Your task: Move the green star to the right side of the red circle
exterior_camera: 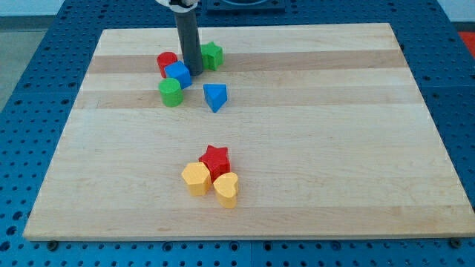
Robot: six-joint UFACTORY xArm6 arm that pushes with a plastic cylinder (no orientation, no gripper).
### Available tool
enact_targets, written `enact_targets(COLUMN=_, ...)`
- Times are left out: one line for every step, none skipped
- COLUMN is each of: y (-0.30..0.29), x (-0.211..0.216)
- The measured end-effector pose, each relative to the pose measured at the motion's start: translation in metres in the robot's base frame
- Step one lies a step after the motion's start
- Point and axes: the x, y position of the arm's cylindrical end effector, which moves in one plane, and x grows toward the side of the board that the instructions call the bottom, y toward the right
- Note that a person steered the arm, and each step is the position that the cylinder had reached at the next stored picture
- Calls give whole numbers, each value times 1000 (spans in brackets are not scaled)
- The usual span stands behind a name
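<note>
Standing between blue block (179, 74) and green star (212, 55), my tip (194, 72) carries no pincer; the star already sits right of the red circle (167, 63), perhaps needing one small nudge.

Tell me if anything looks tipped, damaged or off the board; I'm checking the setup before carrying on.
Nothing stands out. All blocks sit on the wooden board. My tip is between the blue block and the green star, just right of the red circle.
</note>
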Motion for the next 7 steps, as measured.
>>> enact_targets(y=0, x=1)
enact_targets(y=21, x=1)
enact_targets(y=72, x=15)
enact_targets(y=127, x=13)
enact_targets(y=139, x=-33)
enact_targets(y=107, x=-64)
enact_targets(y=70, x=-66)
